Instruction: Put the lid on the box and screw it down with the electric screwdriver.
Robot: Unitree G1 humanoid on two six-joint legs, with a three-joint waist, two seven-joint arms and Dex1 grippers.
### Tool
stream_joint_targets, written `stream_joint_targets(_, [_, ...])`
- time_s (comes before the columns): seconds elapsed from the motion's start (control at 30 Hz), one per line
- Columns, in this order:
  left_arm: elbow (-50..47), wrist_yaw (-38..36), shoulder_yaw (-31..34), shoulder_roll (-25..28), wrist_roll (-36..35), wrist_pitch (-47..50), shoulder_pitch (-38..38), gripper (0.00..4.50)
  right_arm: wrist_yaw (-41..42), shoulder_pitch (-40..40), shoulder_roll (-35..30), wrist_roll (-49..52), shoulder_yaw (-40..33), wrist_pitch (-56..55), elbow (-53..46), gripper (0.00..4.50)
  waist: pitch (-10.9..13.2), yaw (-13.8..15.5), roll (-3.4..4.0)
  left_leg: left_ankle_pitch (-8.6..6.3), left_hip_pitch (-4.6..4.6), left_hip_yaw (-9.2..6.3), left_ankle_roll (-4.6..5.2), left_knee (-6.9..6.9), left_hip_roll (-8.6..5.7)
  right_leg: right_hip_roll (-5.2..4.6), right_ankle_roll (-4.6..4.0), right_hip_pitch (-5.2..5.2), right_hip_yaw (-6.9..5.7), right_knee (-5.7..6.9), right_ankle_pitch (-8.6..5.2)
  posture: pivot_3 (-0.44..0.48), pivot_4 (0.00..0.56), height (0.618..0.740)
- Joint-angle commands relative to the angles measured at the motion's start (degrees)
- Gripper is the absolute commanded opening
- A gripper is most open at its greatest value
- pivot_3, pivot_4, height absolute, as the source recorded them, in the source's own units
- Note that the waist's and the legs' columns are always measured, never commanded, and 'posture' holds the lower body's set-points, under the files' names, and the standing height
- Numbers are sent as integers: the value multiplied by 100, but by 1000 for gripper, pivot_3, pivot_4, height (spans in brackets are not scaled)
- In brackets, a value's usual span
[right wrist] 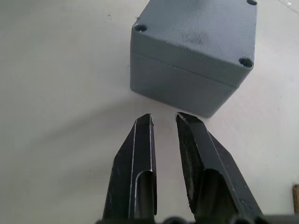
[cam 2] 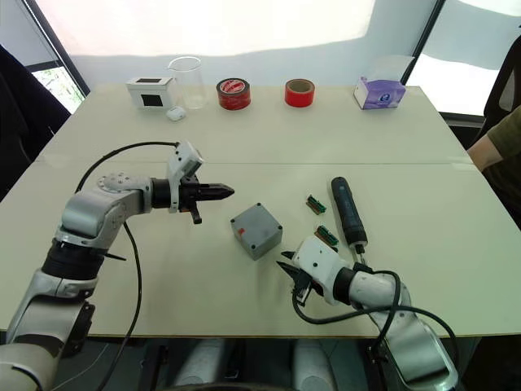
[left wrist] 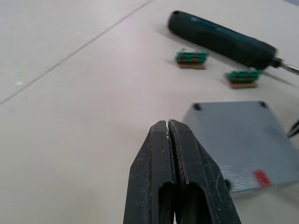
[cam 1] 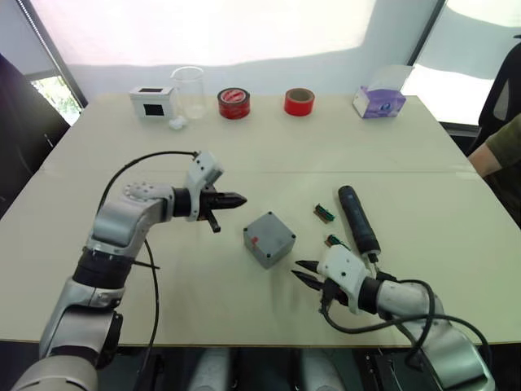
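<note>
The lid (right wrist: 196, 35) sits on the box (cam 1: 269, 238). Left of the box, the left gripper (cam 1: 236, 199) is pinched closed and empty. The right gripper (right wrist: 164, 120), slightly parted, points at the box from just beside it; the electric screwdriver (cam 1: 358, 218) lies to the box's right.

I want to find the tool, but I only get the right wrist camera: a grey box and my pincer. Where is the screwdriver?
Observer: The electric screwdriver lies flat on the table, to the robot's right of the box, with nothing gripping it.
Operator: Is anything lying between them?
Observer: Yes, two small green pieces, the second a bit nearer the robot.
Operator: What is my other pincer doing?
Observer: The left pincer is shut and empty, on the box's left, apart from it and pointing toward it.
</note>
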Motion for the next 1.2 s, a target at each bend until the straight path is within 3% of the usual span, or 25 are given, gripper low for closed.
stream_joint_targets(0.03, [22, 25, -439, -225, 291, -328, 289, 0, -228, -365, 95, 28, 162, 225, 98, 778, 1, 18, 1, 0, -1, 2, -1, -4, -1, 0, -1, -2, 2, -1, 0, 0, 150, 740])
stream_joint_targets(0.27, [-232, 74, -539, -455, 316, -169, 640, 0, -391, -673, 93, 121, 264, 365, 322, 778, 4, 59, -4, 0, -25, 1, -2, -1, -4, -19, -3, -21, -1, 0, 0, 0, 150, 740])
stream_joint_targets(0.67, [-1264, -38, -474, 45, 147, 407, 1045, 0, -463, -1301, 221, 86, 538, -161, 1092, 778, 5, 47, -2, 2, -27, 4, -6, -10, -5, -22, -5, -33, -3, 2, -1, 0, 150, 740])
stream_joint_targets(1.2, [-1484, 3, -492, 21, 164, 629, 1129, 0, -558, -1487, 273, 2, 527, -636, 1619, 778, 5, 48, -2, 2, -27, 4, -6, -12, -6, -18, -5, -34, -4, 2, -1, 0, 150, 740])
